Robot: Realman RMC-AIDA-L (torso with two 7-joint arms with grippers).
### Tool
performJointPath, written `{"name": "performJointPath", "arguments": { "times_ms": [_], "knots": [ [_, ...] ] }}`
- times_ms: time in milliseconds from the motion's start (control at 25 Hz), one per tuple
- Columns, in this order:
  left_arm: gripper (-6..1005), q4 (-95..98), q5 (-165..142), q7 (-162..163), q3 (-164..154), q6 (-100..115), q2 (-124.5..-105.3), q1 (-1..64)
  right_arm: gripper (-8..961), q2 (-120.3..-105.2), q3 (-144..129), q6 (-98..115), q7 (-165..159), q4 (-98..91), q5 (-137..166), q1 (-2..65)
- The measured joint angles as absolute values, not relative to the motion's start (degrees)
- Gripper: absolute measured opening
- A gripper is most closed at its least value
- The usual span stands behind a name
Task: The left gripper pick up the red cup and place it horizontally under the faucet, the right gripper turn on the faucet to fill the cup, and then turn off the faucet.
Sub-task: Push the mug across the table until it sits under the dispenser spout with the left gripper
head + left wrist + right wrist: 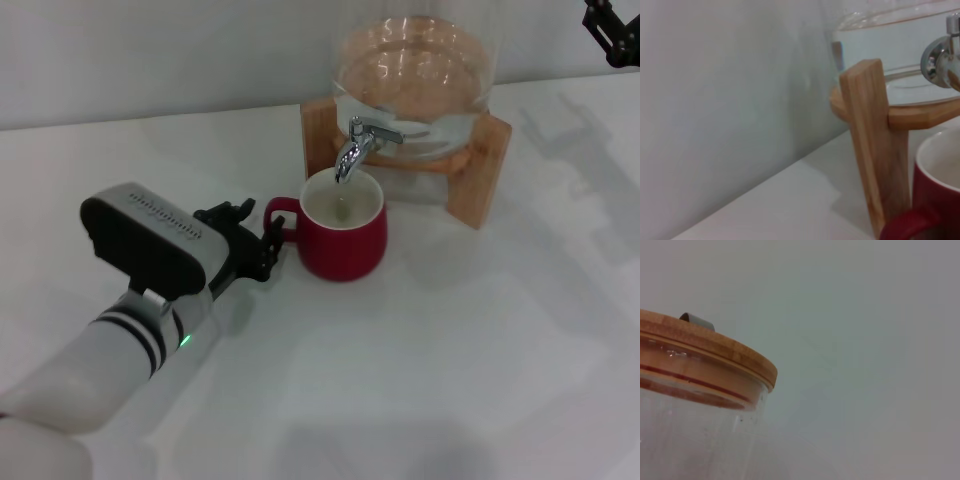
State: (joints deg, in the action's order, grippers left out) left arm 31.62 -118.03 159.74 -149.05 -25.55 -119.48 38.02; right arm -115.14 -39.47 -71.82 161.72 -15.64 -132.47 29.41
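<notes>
The red cup (pixel 345 240) stands upright on the white table, its mouth directly below the spout of the chrome faucet (pixel 358 142). The cup's handle points toward my left gripper (pixel 252 232). That gripper sits just beside the handle with its black fingers apart, and I cannot tell if they touch it. The left wrist view shows the cup's rim and handle (pixel 935 195) and part of the faucet (pixel 939 61), but no fingers. My right gripper (pixel 610 30) hangs high at the far right, well away from the faucet.
The glass dispenser (pixel 415 70) holds water and rests on a wooden stand (pixel 480 170) behind the cup. One stand leg (pixel 875 150) is close in the left wrist view. The right wrist view shows the dispenser's wooden lid (pixel 705 347). A pale wall lies behind.
</notes>
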Motion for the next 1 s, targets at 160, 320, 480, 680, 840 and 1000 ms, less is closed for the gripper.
{"name": "performJointPath", "arguments": {
  "times_ms": [160, 320, 480, 680, 840, 1000],
  "knots": [
    [392, 36.25, -117.99, 150.06, -144.07, -25.38, -119.55, 32.34, 647, -115.13, -39.46, -71.31, 161.91, -15.64, -132.45, 29.69],
    [392, 37.6, -117.97, 148.05, -143.47, -25.87, -119.52, 30.11, 647, -115.13, -39.46, -71.19, 161.87, -15.65, -132.44, 29.79],
    [392, 37.62, -117.95, 148.08, -143.79, -25.77, -119.57, 29.97, 647, -115.19, -40.09, -71.39, 161.82, -15.64, -132.44, 29.74],
    [393, 37.66, -117.9, 148.13, -143.91, -25.16, -119.47, 30.33, 646, -115.28, -40.33, -71.7, 161.74, -15.65, -132.44, 29.42],
    [393, 37.69, -117.94, 147.91, -143.92, -24.73, -119.33, 30.86, 646, -115.31, -40.34, -72.16, 161.71, -15.59, -132.45, 29.23],
    [393, 37.58, -118.98, 147.73, -143.72, -23.83, -119.28, 31.5, 646, -115.32, -40.34, -72.47, 161.71, -15.11, -132.51, 29.21]
  ]
}}
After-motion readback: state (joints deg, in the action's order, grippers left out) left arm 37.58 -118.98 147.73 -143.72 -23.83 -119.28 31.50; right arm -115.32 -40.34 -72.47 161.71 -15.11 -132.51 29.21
